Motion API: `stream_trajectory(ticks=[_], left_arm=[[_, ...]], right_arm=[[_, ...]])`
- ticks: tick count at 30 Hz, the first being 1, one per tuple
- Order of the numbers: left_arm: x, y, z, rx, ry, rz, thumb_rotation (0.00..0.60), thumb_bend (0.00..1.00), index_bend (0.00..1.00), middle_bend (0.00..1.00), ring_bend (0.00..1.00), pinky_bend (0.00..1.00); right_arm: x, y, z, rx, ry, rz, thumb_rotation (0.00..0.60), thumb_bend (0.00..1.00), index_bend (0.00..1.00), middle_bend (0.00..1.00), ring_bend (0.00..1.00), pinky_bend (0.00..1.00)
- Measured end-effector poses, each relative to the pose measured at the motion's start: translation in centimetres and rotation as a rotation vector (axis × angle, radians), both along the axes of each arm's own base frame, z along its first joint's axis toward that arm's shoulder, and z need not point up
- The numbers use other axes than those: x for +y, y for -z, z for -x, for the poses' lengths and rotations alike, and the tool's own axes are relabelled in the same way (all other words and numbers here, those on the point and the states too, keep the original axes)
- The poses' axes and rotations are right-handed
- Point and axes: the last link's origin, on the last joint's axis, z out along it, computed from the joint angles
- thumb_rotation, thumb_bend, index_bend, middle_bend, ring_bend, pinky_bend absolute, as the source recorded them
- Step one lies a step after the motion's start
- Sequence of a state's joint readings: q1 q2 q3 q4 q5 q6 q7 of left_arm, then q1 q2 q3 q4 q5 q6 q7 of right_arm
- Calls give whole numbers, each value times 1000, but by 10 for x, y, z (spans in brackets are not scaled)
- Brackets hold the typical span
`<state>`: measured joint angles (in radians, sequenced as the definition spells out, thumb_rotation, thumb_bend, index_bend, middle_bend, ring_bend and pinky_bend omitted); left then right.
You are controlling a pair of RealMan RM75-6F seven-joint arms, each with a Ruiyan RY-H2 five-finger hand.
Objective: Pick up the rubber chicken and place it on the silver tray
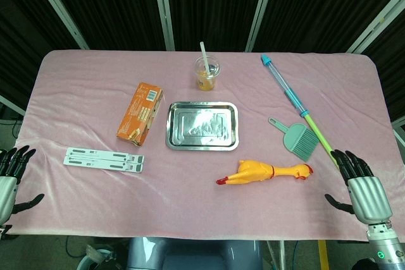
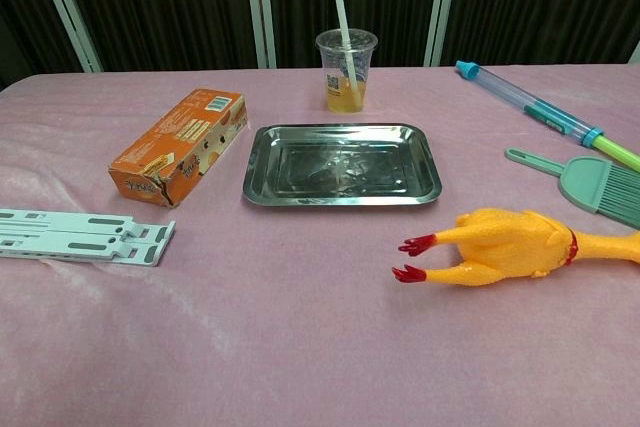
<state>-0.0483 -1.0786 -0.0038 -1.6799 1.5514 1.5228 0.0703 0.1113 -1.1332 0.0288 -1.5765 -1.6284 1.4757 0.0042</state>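
The yellow rubber chicken point(image 1: 261, 172) lies on its side on the pink cloth, red feet toward the left, a little in front of the silver tray point(image 1: 202, 126). In the chest view the chicken point(image 2: 510, 246) sits right of the tray point(image 2: 342, 164), which holds nothing. My right hand point(image 1: 359, 184) hovers at the table's front right corner, fingers spread and holding nothing, well right of the chicken. My left hand point(image 1: 9, 176) is at the front left edge, fingers apart and empty. Neither hand shows in the chest view.
An orange box point(image 1: 140, 112) lies left of the tray, a flat white bracket point(image 1: 104, 159) in front of it. A plastic cup with straw point(image 1: 207, 72) stands behind the tray. A teal brush point(image 1: 295, 137) and a long blue-green tube point(image 1: 299, 109) lie to the right.
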Motion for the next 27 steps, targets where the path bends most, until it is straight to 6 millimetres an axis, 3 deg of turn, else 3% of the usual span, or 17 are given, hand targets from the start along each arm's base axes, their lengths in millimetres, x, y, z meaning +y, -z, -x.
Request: stream_trajectory(ticks=[12,21,27], left_arm=[[0,-2,-2,3,-6,2,600,0,89,50,0,0],[1,-2,-2,8,-17,13,600,0,89,50,0,0],[3,-2,-2,6,-19,21,600,0,89,49,0,0]], right_arm=[[-33,28,-22,32,-69,-195,590,200,49,117,102,153],[-59,70,-21,61,-44,-354,588,200,92,120,134,153],[-70,86,-17,64,-27,-386,590,203,138,149,166,153]])
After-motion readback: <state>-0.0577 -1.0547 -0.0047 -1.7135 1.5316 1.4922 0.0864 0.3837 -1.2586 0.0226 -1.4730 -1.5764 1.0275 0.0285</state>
